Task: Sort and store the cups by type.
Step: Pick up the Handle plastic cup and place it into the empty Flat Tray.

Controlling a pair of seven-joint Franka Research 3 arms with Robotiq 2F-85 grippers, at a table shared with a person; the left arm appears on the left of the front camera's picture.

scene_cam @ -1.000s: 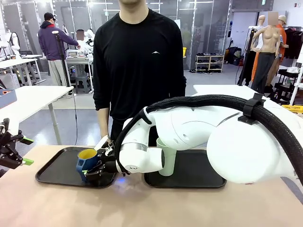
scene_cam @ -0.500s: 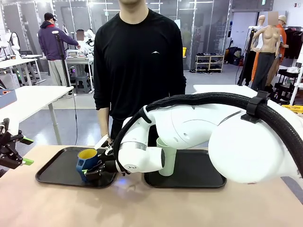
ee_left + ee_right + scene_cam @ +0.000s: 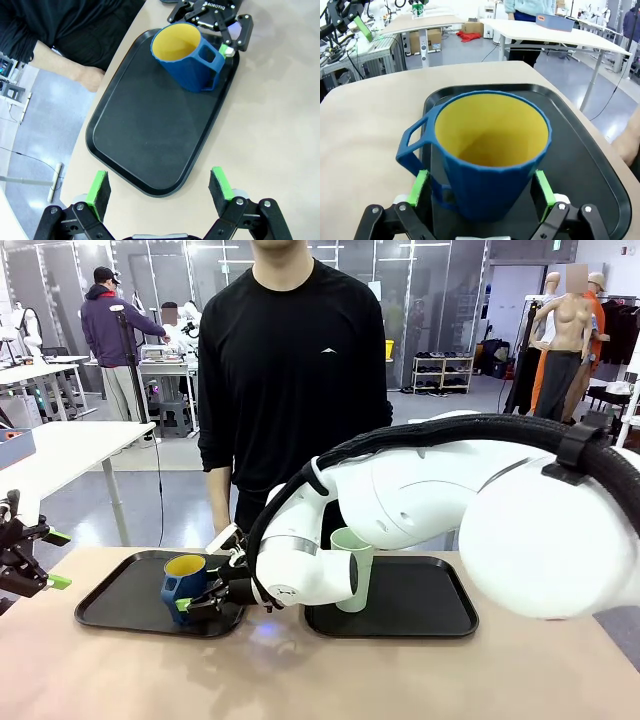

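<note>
Because the cups are to be sorted by kind, two black trays are laid side by side on the table, and one cup is found on each; the blue mug [image 3: 184,581] stands upright at the near right corner of the left tray [image 3: 118,602], while the pale green tumbler [image 3: 352,569] stands upright on the right tray [image 3: 420,608], partly hidden behind the white arm; the arrangement is judged to be a sorted one, each kind given its own tray. The right gripper [image 3: 481,192] is seen spread wide on either side of the mug's lower body, a green pad on each flank and a gap left at both, so nothing is gripped; the mug's weight appears to be borne by the tray, not by the fingers; its handle is turned to the left in the right wrist view. The left gripper [image 3: 159,189] is held open and empty over the table, near the tray's opposite end and well apart from the mug.
</note>
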